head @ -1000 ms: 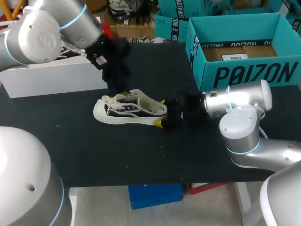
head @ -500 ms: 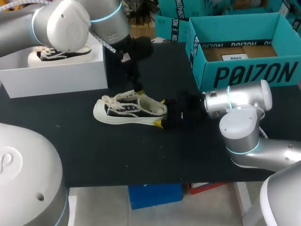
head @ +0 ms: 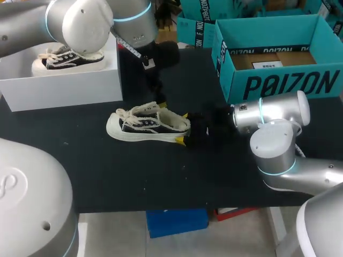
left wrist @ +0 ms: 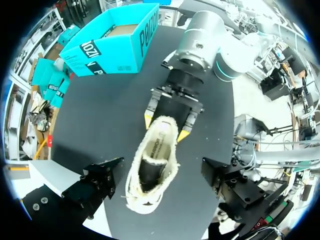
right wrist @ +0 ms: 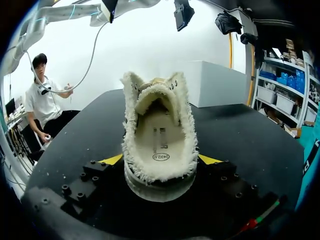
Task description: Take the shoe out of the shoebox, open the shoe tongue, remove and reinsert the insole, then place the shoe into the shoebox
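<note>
The black surface [head: 107, 176] is carrying the shoe [head: 147, 124] at its centre, upright on its sole, toe pointing toward the white box [head: 64, 88], which is holding a second shoe [head: 67, 59]. The right arm [head: 270, 120] is lying behind the heel, and the right jaws are gripping the heel from both sides. The left arm [head: 107, 21] is hanging over the shoe opening, with the left jaws spread wide and touching nothing. The open teal shoebox [head: 278, 83] is standing at the rear right, beyond the right arm.
</note>
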